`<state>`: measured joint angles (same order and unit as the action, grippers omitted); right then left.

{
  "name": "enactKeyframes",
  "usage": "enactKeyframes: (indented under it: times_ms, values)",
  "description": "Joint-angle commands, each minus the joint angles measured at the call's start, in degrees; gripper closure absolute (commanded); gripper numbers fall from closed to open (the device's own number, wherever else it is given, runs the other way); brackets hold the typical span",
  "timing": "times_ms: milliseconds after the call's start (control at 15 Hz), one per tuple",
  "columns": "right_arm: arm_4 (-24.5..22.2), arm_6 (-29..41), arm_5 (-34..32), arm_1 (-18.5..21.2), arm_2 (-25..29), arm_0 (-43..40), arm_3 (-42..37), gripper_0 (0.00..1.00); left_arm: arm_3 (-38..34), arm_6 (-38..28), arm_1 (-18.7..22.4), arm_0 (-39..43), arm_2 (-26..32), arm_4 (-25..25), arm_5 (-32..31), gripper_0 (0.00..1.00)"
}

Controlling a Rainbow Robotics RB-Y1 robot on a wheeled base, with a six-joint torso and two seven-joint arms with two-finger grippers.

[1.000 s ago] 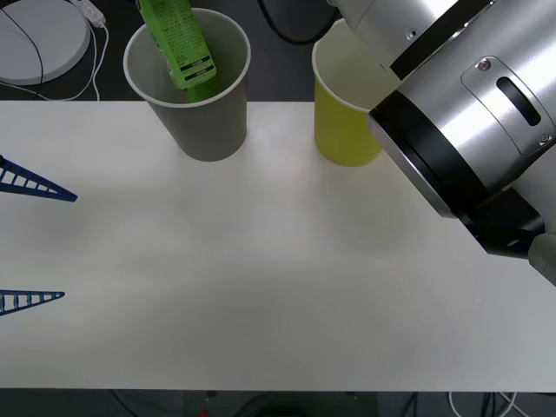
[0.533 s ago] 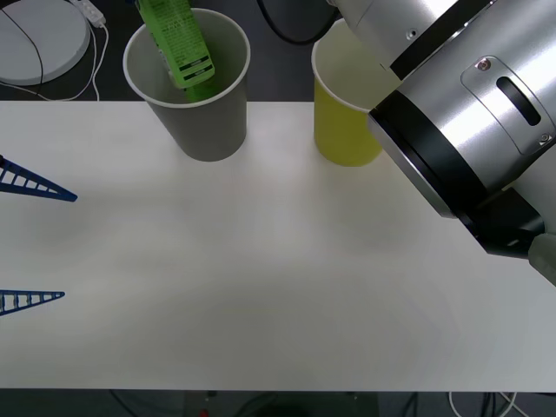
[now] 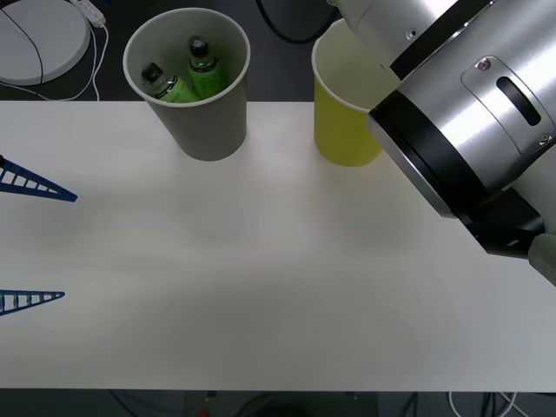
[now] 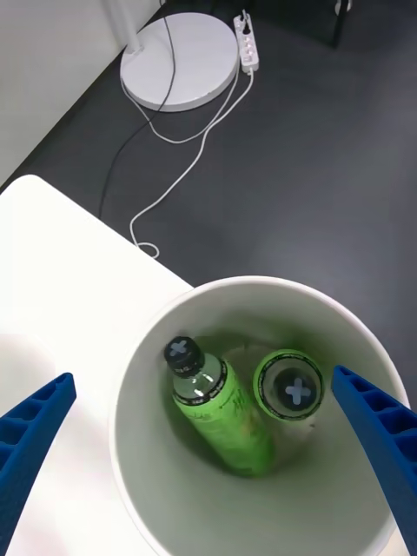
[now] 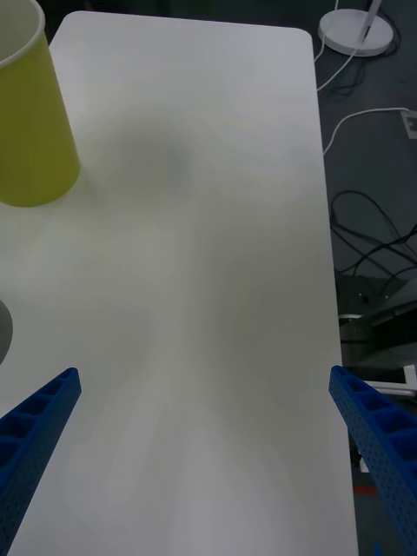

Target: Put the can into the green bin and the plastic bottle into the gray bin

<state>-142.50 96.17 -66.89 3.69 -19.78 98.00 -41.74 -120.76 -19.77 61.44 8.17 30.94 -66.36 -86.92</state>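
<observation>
Now the plastic bottle [image 4: 217, 408] lay inside the gray bin [image 3: 208, 130], leaning on the wall, cross-marked cap up. Half a sec earlier it was hanging label-first over the rim in front view; it dropped in since. A 2nd green bottle [image 4: 288, 386] stood beside it in the same bin, also w/ a cross on its cap, so which one just fell is my guess. Right gripper [image 4: 208, 486] hovered directly over the bin, jaws spread wide, holding nothing. Bottle step looked done. Green bin [image 3: 343, 122] stood just beside the gray one at the tabletop [image 3: 261, 261] far edge; its inside was mostly hidden by the right arm, no can visible, can't confirm that half. Left gripper [image 5: 204, 460] was parked over bare tabletop, jaws open and empty.
</observation>
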Motion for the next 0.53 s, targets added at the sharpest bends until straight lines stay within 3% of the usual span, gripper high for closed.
enactKeyframes:
  times_ms: [67,533]
  values:
    - [0.03,-0.11,0.01,0.00,0.00,0.00,-0.01,0.00,0.00,0.00,0.00,0.00,0.00,0.00,0.00,0.00]
    - [5.48,-5.73,-0.08,2.90,0.62,-2.55,-3.00,0.00,0.00,0.00,0.00,0.00,0.00,0.00,0.00,0.00]
